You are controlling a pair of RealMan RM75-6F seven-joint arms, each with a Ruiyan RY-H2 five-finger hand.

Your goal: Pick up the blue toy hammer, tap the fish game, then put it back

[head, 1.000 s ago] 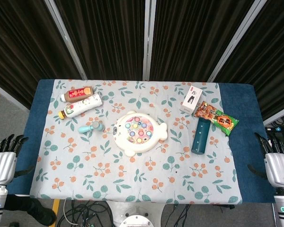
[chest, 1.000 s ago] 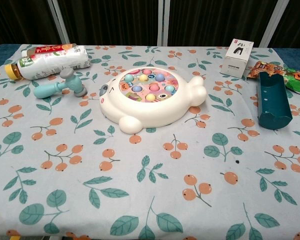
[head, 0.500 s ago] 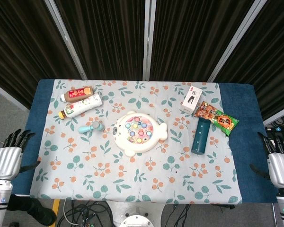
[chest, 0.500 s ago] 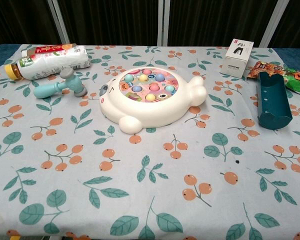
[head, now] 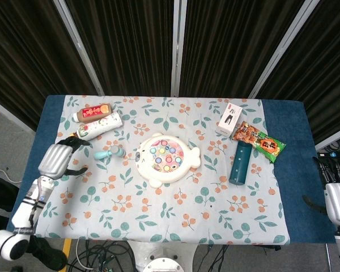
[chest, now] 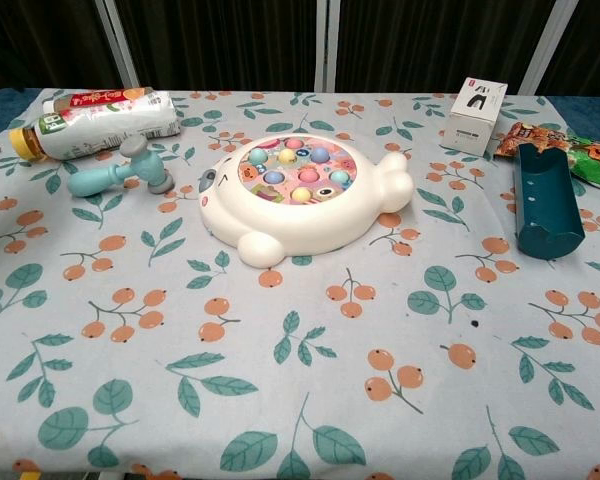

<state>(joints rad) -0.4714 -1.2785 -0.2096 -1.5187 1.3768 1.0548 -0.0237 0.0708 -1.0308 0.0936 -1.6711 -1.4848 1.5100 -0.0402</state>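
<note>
The blue toy hammer [head: 108,152] [chest: 120,172] lies flat on the flowered cloth, just left of the white fish game [head: 165,158] [chest: 302,193] with its coloured pegs. My left hand [head: 59,157] hovers over the table's left side, a short way left of the hammer's handle, fingers apart and holding nothing. In the chest view only a dark fingertip shows at the left edge. My right hand [head: 335,198] stays off the table's right edge, fingers spread, empty.
Two bottles [head: 96,119] [chest: 95,116] lie behind the hammer. A white box [head: 230,117] [chest: 475,114], a snack bag [head: 259,141] and a dark teal holder [head: 239,162] [chest: 543,201] sit at the right.
My left hand has swung in from beside the table over its left side toward the hammer. The right hand has stayed about where it was. Nothing on the table has moved.
</note>
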